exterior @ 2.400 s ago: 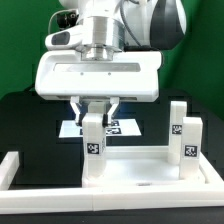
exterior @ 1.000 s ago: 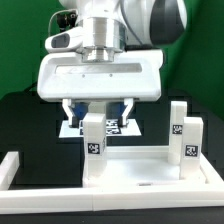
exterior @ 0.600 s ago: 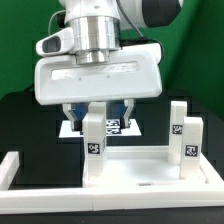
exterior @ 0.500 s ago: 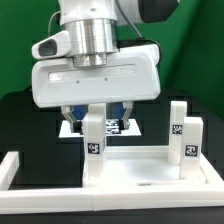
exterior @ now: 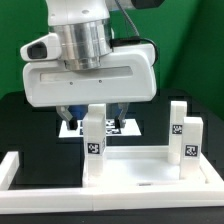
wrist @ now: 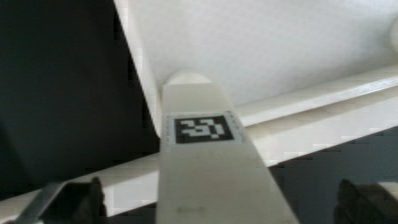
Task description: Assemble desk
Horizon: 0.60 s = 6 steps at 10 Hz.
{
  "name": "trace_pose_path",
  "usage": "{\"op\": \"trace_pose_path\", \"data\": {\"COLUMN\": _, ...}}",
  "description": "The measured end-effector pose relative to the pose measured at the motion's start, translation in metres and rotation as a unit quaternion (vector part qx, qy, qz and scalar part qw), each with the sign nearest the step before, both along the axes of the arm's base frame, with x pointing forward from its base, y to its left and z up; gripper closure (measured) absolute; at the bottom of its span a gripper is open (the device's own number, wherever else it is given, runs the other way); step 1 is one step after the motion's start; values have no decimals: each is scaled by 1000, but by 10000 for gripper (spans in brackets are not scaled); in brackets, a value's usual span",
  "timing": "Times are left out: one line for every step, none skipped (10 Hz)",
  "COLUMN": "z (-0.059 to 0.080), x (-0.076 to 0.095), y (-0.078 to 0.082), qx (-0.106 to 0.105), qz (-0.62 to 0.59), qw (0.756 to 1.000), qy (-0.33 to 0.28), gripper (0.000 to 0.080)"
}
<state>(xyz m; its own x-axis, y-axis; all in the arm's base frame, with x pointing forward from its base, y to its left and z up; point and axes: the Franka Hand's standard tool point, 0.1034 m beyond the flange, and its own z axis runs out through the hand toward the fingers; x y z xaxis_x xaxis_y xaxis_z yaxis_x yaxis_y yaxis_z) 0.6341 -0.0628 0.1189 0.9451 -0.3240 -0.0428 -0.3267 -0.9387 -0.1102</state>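
Observation:
The white desk panel lies flat with four short leg posts standing on it. Two posts stand at the exterior view's left; two more stand at its right. My gripper hangs over a left post, open, a finger on each side of the post's top and apart from it. In the wrist view the same post fills the middle, its tag facing the camera. The dark fingertips stand wide on either side, and my gripper holds nothing.
Long white L-shaped border bars fence the panel at the front and at the exterior view's left. The marker board lies on the black table behind the posts. A green wall closes the back.
The jaws, shut on a left post in the earliest frame, now stand open. The hand has since stayed about in place. The post stays upright.

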Motion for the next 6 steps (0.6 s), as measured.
{"op": "trace_pose_path", "data": {"z": 0, "x": 0, "y": 0, "qx": 0, "qz": 0, "qw": 1000, "qy": 0, "gripper": 251}}
{"op": "trace_pose_path", "data": {"z": 0, "x": 0, "y": 0, "qx": 0, "qz": -16, "qw": 1000, "qy": 2, "gripper": 251}}
{"op": "trace_pose_path", "data": {"z": -1, "x": 0, "y": 0, "qx": 0, "qz": -52, "qw": 999, "qy": 7, "gripper": 434}}
{"op": "trace_pose_path", "data": {"z": -1, "x": 0, "y": 0, "qx": 0, "qz": -89, "qw": 996, "qy": 11, "gripper": 511}}
{"op": "trace_pose_path", "data": {"z": -1, "x": 0, "y": 1, "qx": 0, "qz": -120, "qw": 993, "qy": 15, "gripper": 511}}
{"op": "trace_pose_path", "data": {"z": -2, "x": -1, "y": 1, "qx": -1, "qz": -165, "qw": 986, "qy": 20, "gripper": 511}}
